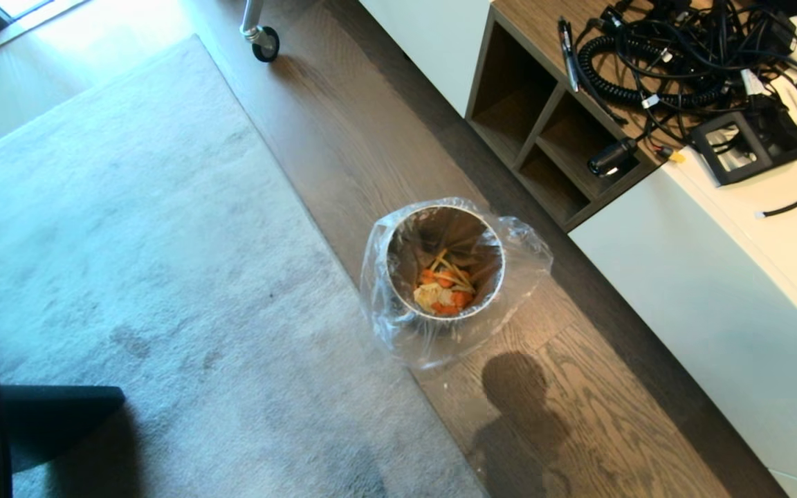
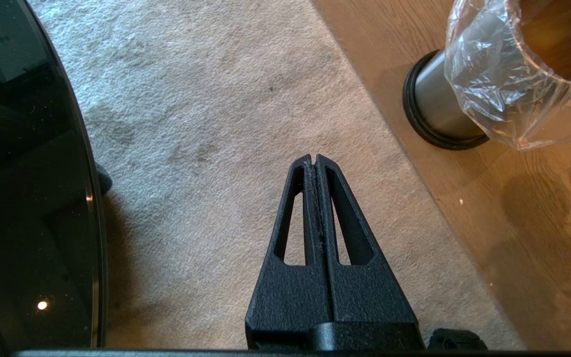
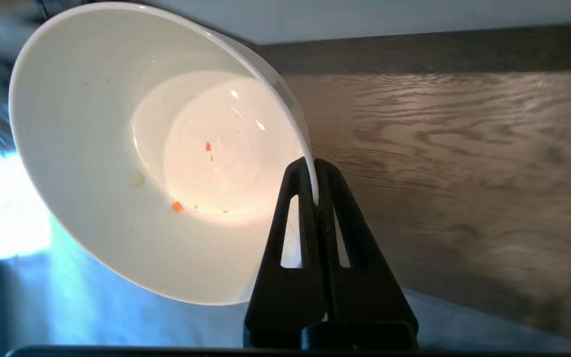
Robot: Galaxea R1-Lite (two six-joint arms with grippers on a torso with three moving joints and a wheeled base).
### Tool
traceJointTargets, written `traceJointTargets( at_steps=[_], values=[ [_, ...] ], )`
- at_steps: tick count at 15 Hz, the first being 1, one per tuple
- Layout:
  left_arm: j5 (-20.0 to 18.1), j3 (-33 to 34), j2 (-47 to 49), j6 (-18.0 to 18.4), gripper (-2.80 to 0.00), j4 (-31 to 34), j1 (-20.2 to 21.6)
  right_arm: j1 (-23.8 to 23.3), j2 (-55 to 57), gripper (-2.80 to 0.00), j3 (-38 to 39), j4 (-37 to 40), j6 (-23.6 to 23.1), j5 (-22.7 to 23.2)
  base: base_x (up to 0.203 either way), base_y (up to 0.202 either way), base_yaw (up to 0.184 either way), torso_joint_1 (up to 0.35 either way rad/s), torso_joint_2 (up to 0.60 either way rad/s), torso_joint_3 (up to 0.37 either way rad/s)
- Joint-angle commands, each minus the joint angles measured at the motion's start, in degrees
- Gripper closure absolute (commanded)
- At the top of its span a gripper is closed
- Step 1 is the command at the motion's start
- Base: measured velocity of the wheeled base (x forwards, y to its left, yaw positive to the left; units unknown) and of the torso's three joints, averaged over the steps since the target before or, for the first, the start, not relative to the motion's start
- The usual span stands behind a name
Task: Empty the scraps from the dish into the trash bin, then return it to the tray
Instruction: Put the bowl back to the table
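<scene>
The trash bin [image 1: 445,263] stands on the wood floor beside the rug, a clear bag over its rim. The scraps [image 1: 444,290], orange slices and pale strips, lie at its bottom. In the right wrist view my right gripper [image 3: 314,166] is shut on the rim of the dish [image 3: 117,148], a white deep bowl held tilted above the floor. Only a few tiny orange crumbs [image 3: 177,207] cling inside it. My left gripper [image 2: 314,159] hangs shut and empty over the rug, with the trash bin [image 2: 444,106] off to one side. The tray is out of view. Neither arm shows in the head view.
A grey rug [image 1: 129,277] covers the floor left of the bin. A white cabinet [image 1: 730,290] with open wooden cubbies [image 1: 544,131] and tangled cables [image 1: 682,55] stands on the right. The edge of a glossy black round table [image 2: 32,188] is at the left. A caster wheel [image 1: 265,43] sits far back.
</scene>
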Motion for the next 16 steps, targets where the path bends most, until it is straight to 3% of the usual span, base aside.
traceJointTargets(
  at_steps=[1,3,7,9,11,16],
  values=[
    [0.0,0.0,0.0,0.0,0.0,0.0,0.0,0.0,0.0,0.0,1.5,-5.4,28.1,0.0,0.0,0.0,0.0,0.0,0.0,0.0],
    [0.0,0.0,0.0,0.0,0.0,0.0,0.0,0.0,0.0,0.0,3.1,-9.9,27.7,-0.5,0.0,0.0,0.0,0.0,0.0,0.0],
    [0.0,0.0,0.0,0.0,0.0,0.0,0.0,0.0,0.0,0.0,3.1,-10.1,27.6,-0.4,0.0,0.0,0.0,0.0,0.0,0.0],
    [0.0,0.0,0.0,0.0,0.0,0.0,0.0,0.0,0.0,0.0,2.7,-10.4,24.1,-0.9,0.0,0.0,0.0,0.0,0.0,0.0],
    [0.0,0.0,0.0,0.0,0.0,0.0,0.0,0.0,0.0,0.0,3.0,-11.7,13.0,-1.0,0.0,0.0,0.0,0.0,0.0,0.0],
    [0.0,0.0,0.0,0.0,0.0,0.0,0.0,0.0,0.0,0.0,4.9,-16.3,-34.9,-0.4,0.0,0.0,0.0,0.0,0.0,0.0]
  ],
)
